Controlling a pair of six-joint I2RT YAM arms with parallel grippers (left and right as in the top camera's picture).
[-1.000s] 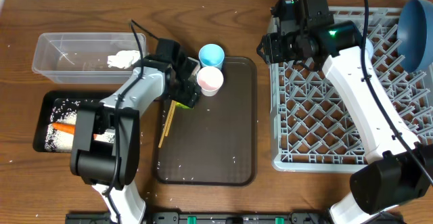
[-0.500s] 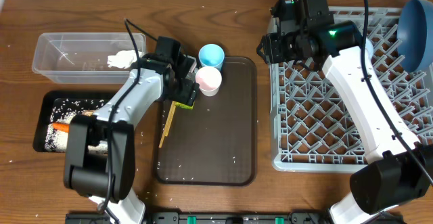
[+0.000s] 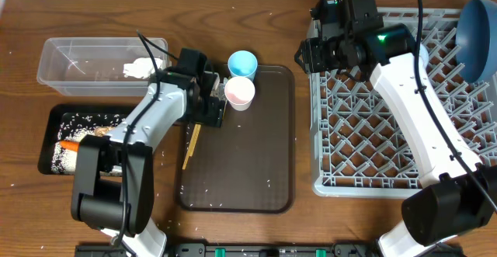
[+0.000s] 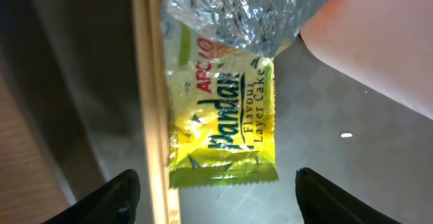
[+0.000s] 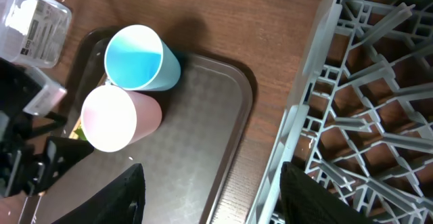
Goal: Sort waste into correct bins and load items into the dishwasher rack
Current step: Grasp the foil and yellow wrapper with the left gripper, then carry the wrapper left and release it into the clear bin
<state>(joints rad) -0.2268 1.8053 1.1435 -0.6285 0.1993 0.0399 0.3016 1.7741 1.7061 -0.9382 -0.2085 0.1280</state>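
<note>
In the left wrist view the yellow-green wrapper lies flat on the brown serving tray, beside the wooden chopsticks. My left gripper is open just above them, its fingers standing either side of both, and the pink cup is at its right. From overhead the left gripper covers the wrapper. The pink cup and light blue cup stand at the tray's far edge. My right gripper hangs open and empty over the left edge of the dishwasher rack. A dark blue bowl sits in the rack's far right corner.
The clear tub at far left holds a crumpled white napkin. The black tray in front of it holds rice and an orange carrot. The brown serving tray lies between the bins and the rack. Rice grains dot the table.
My left gripper has shifted slightly back toward me and higher over the wrapper, and its jaws have narrowed a little. The right arm has not moved.
</note>
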